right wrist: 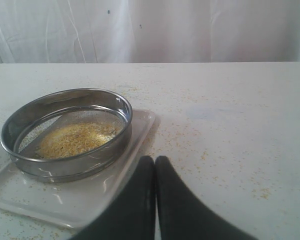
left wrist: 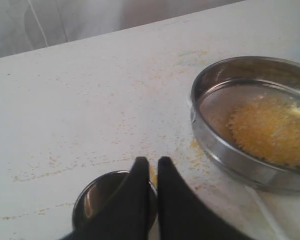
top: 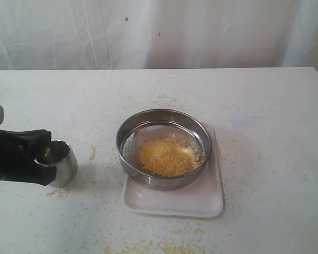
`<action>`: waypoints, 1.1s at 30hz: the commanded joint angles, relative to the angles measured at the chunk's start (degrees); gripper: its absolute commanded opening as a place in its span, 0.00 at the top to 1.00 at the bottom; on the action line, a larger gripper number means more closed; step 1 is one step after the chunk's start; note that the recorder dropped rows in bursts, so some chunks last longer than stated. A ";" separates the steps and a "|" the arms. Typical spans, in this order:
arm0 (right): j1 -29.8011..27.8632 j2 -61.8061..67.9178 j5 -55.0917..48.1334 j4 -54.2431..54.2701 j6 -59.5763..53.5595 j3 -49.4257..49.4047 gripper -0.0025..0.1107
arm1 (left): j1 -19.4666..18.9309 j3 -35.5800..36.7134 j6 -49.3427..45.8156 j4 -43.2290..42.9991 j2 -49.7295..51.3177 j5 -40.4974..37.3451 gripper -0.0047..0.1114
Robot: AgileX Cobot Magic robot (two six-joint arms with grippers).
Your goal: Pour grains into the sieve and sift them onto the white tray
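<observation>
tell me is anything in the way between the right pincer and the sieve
Nothing visible stands in the way. The shut right pincer faces the sieve with only a bare strip of the white tray, on which the sieve rests, lying low between them. The grains sit inside the sieve.

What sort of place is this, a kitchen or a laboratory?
Probably a robot test bench, not a home kitchen: a plain white table before a white curtain, a sieve of grains on a white tray.
</observation>
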State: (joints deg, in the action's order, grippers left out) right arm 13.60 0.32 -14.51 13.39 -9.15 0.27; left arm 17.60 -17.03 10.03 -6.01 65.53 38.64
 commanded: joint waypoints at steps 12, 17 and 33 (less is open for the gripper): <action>-0.38 -0.32 0.46 -0.23 0.09 -0.27 0.98 | 7.10 0.42 3.44 -0.08 -26.02 -21.95 0.96; -0.38 -0.32 0.46 -0.23 0.09 -0.27 0.98 | 7.10 0.42 3.44 -0.21 -33.10 -28.30 0.96; -0.38 -0.32 0.46 -0.23 0.09 -0.27 0.98 | 7.10 10.12 3.44 -3.38 -52.36 -36.39 0.96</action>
State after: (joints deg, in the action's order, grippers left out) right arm 13.60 0.32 -14.51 13.39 -9.15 0.27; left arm 24.32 -11.05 13.20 -8.86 16.23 3.19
